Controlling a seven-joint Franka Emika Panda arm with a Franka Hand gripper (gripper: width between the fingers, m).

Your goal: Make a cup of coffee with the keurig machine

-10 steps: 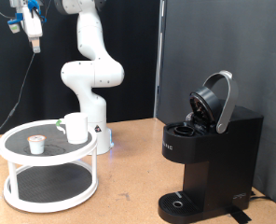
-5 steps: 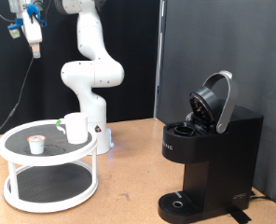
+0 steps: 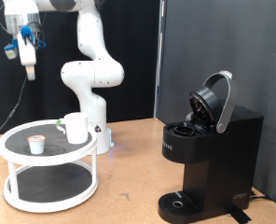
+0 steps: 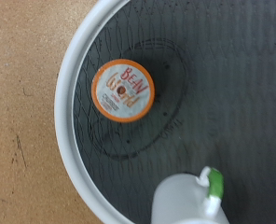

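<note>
The white cup [image 3: 75, 128] stands on the top shelf of a round white two-tier stand [image 3: 17, 154] at the exterior view's left. A small coffee pod [image 3: 35, 144] lies beside it on the same shelf. The black keurig machine [image 3: 208, 159] stands at the exterior view's right with its lid raised. My gripper [image 3: 28, 58] hangs high above the stand, well clear of it. The wrist view looks straight down on the orange-rimmed pod [image 4: 122, 91] and part of the cup [image 4: 185, 201]; no fingers show there.
The stand's white rim [image 4: 68, 149] rings a dark mesh shelf. The cup's handle is partly green. The robot's white base [image 3: 91, 84] rises behind the stand. A wooden table [image 3: 129, 177] lies between stand and machine. Black curtains hang behind.
My gripper has come down and slightly towards the exterior view's left, nearer above the stand. The cup, pod and machine have not moved.
</note>
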